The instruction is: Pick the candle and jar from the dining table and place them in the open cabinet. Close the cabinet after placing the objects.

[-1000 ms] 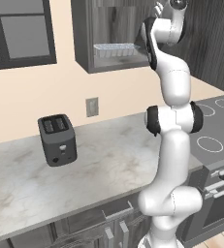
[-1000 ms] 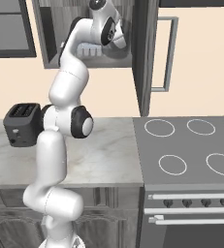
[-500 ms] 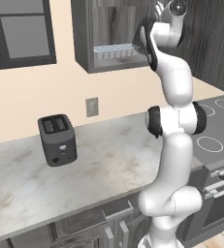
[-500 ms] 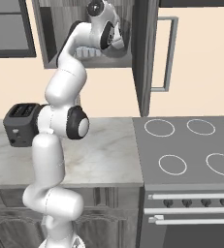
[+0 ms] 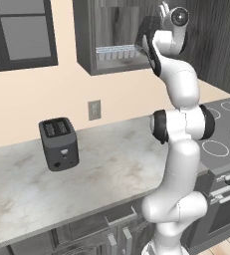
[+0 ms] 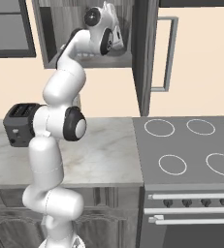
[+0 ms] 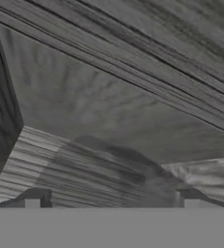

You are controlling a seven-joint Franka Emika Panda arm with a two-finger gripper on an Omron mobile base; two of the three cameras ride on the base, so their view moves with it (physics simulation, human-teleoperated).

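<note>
While it reached into the cabinet (image 5: pixel 86 45) at upper frame, the hand (image 7: pixel 108 201) gaped wide, empty, likely after a drop-off.

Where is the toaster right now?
The toaster stands on the marble counter below the wall outlet, left of the arm in the left base view, well below the cabinet.

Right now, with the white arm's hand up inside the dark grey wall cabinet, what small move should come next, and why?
Probably draw the gripper straight back out of the dark grey wood-grain wall cabinet. Its jaws stand open with nothing between them, the hand sits inside the opening, and the panelled door is not yet closed.
</note>
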